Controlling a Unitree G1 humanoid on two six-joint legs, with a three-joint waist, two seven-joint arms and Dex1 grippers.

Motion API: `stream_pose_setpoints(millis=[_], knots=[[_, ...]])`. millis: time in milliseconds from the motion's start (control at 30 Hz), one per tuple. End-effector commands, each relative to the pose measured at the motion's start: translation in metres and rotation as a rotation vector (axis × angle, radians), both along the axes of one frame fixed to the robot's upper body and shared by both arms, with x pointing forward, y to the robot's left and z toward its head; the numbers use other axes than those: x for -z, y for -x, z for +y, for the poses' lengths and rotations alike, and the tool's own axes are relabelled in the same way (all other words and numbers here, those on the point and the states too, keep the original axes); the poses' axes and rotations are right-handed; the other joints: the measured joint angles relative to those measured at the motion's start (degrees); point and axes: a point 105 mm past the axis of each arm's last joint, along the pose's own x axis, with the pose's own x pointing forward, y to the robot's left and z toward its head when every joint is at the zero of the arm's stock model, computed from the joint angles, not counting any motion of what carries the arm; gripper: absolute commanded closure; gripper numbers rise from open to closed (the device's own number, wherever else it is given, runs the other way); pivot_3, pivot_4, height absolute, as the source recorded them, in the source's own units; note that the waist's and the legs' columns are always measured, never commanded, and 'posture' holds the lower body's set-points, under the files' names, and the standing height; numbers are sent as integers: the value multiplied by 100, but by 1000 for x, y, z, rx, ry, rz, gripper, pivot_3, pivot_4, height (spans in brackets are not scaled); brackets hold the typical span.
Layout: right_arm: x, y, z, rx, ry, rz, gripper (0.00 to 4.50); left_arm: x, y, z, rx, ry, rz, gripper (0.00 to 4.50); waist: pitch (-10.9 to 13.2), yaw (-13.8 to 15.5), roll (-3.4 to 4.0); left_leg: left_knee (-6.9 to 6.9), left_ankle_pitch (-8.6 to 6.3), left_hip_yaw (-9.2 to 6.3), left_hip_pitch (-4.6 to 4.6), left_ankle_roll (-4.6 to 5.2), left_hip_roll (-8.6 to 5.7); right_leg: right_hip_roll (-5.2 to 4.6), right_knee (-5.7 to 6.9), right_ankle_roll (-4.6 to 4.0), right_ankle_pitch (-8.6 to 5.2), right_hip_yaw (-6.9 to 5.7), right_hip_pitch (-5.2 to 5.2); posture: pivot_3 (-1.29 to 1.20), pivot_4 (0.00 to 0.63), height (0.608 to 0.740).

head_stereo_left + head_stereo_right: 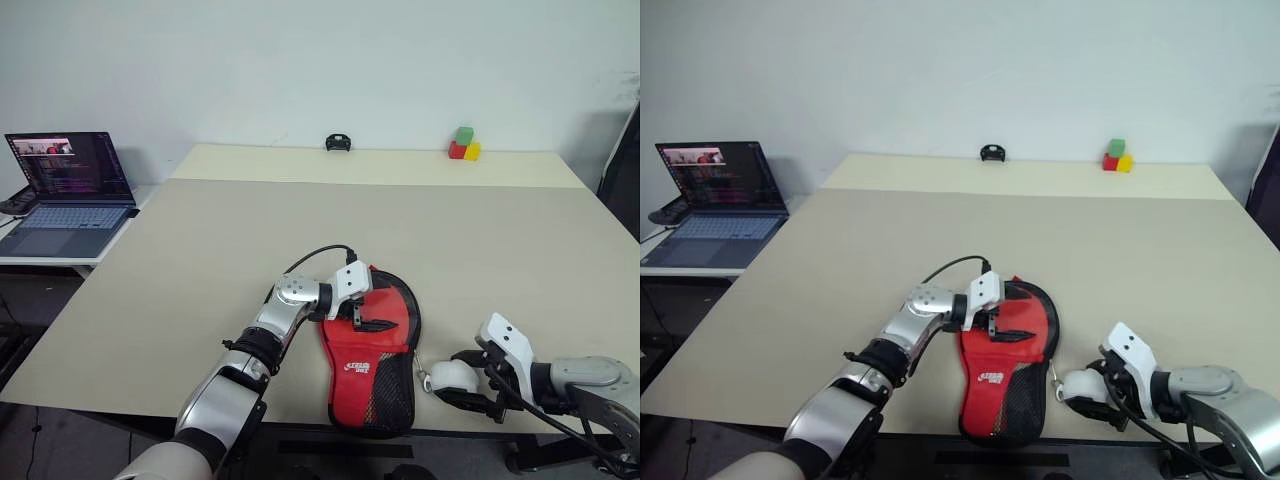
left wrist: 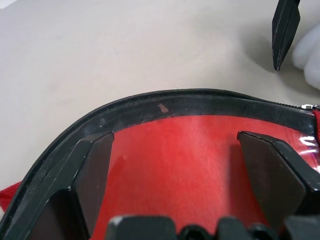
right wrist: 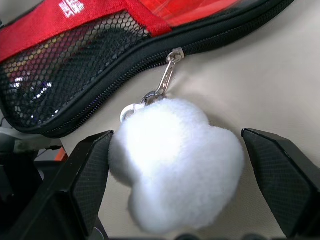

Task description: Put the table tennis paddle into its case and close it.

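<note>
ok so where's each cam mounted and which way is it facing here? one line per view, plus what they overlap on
Left eye view: head, facing forward and down over the table; both arms show, left gripper over the case.
Right eye view: same head, same scene, slightly offset.
Left wrist view: left wrist, along its open fingers at the case's red face.
Right wrist view: right wrist, along its open fingers flanking the white pompom on the zipper pull.
Shared: the case, in every view; the pompom also shows in both eye views.

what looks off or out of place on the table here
Nothing is spilled or damaged. One oddity: a fluffy white pompom hangs from the zipper pull of the case. It lies between the open right gripper fingers; the open left gripper rests on the case.
</note>
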Motion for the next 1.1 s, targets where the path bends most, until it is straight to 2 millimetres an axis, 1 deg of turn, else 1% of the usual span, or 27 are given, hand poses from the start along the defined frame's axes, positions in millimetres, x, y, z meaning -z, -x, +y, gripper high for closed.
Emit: stream_pose_setpoints(millis=[33, 100, 200, 333, 367, 433, 500, 600, 700, 833, 900, 967, 1100], knots=[[-3, 0, -1, -26, 38, -43, 416, 5, 2, -4, 17, -27, -4, 179, 0, 17, 0, 0, 0, 0, 0, 0, 0, 0, 0, 0, 0, 0, 0, 0, 150, 740], [-1, 1, -2, -41, 69, -58, 950, 6, 3, -5, 18, -28, -2, 179, 0, 37, 0, 0, 0, 0, 0, 0, 0, 0, 0, 0, 0, -1, 0, 0, 150, 740], [0, 2, -4, -60, 101, -76, 2082, 8, 3, -6, 19, -32, 0, 179, 0, 65, 0, 0, 0, 0, 0, 0, 0, 0, 0, 0, 0, -1, 0, 0, 150, 740], [-10, 3, -5, -75, 111, -103, 3334, 17, 6, -6, 22, -65, 7, 179, -1, 73, -1, 0, 0, 0, 2, 0, -1, 0, -1, 0, 0, -2, 2, 0, 150, 740], [-15, 4, -5, -79, 112, -111, 3568, 19, 7, -7, 25, -72, 10, 179, -1, 74, -1, 0, 0, 0, 4, 0, -1, 0, -1, 0, 0, -2, 4, 0, 150, 740], [-28, 5, -6, -90, 111, -129, 3887, 24, 9, -7, 34, -86, 24, 179, -2, 77, 1, 0, 0, -1, 7, 0, -1, 0, -1, 0, 0, -2, 8, 0, 150, 740], [-40, 6, -6, -98, 104, -144, 4020, 28, 11, -7, 41, -101, 40, 179, -3, 83, -2, 0, 0, -1, 12, 0, -2, 0, -1, 1, 0, -3, 14, 0, 150, 740], [-61, 11, -6, -115, 94, -158, 4039, 37, 13, -7, 52, -137, 57, 179, -4, 88, -2, 1, 0, -5, 16, 0, -2, 0, -3, 1, 0, -7, 23, 0, 150, 740], [-72, 20, -4, -133, 86, -144, 4039, 42, 16, -9, 60, -152, 66, 179, -6, 105, -8, 0, -1, -9, 23, 1, -3, -1, -9, 1, 0, -11, 37, 0, 150, 740], [-72, 25, -2, -128, 72, -115, 4041, 46, 19, -13, 71, -153, 97, 179, -11, 135, -19, 0, -1, -17, 38, 2, -4, -3, -21, 2, -1, -18, 63, 0, 150, 740], [-69, 27, -1, -119, 64, -99, 4041, 47, 22, -15, 80, -129, 153, 179, -11, 144, -20, -1, -2, -20, 44, 2, -8, -9, -24, 4, -2, -20, 72, 0, 150, 740], [-62, 31, -1, -110, 57, -63, 4041, 52, 25, -13, 79, -123, 204, 179, -12, 148, -21, -3, -2, -21, 45, 3, -11, -13, -27, 5, -3, -21, 73, 0, 150, 740], [-54, 43, 0, -126, 58, -4, 4042, 66, 29, -5, 76, -174, 225, 179, -16, 166, -23, -6, -3, -24, 47, 5, -17, -19, -32, 9, -5, -23, 77, 0, 150, 740]])
